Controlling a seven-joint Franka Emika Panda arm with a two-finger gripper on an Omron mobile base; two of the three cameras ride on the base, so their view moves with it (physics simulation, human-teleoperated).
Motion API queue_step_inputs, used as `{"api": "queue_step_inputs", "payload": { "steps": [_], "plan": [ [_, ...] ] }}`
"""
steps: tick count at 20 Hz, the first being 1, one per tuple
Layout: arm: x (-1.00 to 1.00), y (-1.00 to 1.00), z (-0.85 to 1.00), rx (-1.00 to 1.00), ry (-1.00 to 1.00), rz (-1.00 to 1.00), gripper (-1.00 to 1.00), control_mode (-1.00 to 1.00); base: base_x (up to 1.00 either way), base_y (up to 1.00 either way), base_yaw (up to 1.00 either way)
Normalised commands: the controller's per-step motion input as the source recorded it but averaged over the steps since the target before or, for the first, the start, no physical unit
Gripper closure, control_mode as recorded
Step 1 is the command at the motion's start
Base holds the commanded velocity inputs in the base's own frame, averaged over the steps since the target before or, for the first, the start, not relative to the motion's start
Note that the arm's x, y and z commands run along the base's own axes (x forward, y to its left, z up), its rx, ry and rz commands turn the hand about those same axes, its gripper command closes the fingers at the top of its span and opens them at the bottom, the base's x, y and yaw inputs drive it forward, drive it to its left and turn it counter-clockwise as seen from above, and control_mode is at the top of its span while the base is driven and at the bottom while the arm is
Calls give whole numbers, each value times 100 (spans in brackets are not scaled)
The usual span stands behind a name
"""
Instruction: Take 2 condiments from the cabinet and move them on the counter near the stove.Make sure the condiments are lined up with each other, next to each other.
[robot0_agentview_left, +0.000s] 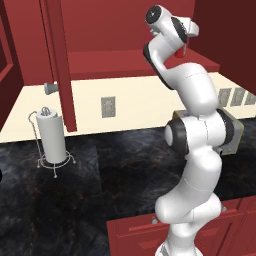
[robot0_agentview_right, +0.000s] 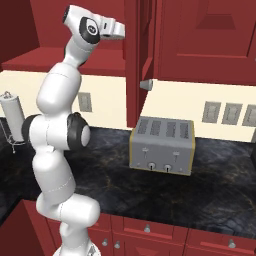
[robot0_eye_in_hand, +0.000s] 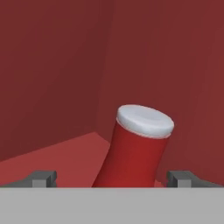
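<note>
The slim red bottle (robot0_eye_in_hand: 133, 153) with its white cap stands on the cabinet (robot0_eye_in_hand: 57, 78) shelf, near the inner corner; its base is cut off at the frame bottom. In the left base view just a sliver of red shows beside the wrist. The hand (robot0_eye_in_hand: 113, 178) is released, its 2 fingertips (robot0_eye_in_hand: 41, 178) spread wide on either side of the bottle, not touching. The arm reaches up, wrist level with the shelf, above the black tabletop (robot0_agentview_right: 210, 180) carrying a toaster (robot0_agentview_right: 162, 145) and paper towel roll (robot0_agentview_left: 51, 136).
</note>
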Motion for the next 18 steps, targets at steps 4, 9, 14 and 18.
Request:
{"api": "queue_step_inputs", "payload": {
  "steps": [4,9,14,18],
  "plan": [
    [5,-3,0,0,0,-4,-100,-100,0,0,0],
    [0,-1,0,0,0,-4,-100,-100,0,0,0],
    [0,-3,0,0,0,-3,100,-100,0,0,0],
    [2,-5,0,0,0,-2,100,-100,0,0,0]
  ]
}}
